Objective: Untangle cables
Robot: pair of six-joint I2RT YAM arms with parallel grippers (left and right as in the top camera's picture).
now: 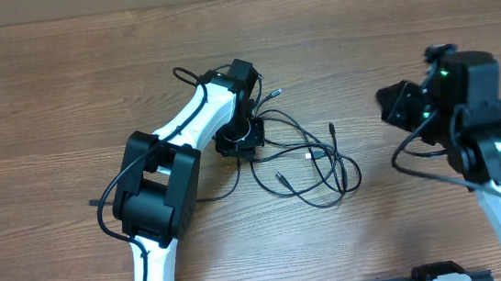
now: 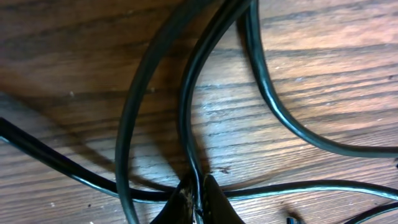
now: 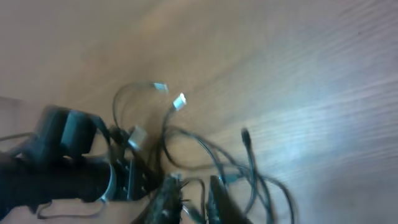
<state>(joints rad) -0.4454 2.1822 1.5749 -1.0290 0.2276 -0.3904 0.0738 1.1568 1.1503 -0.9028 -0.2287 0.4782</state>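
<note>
Brown table [image 1: 60, 76] of wood with clear grain lies under both arms. Near its middle the cables [image 1: 312, 158] lie in loose loops that cross each other. They are thin, round black cords with smooth shiny skin and small silvery plugs. The left gripper [image 2: 196, 199] stands on the left end of this tangle, its fingertips pressed together and pinching one cord. The right gripper [image 3: 190, 196] hangs well apart, toward the right edge. Its view is blurred, and its fingers look a little spread and empty.
</note>
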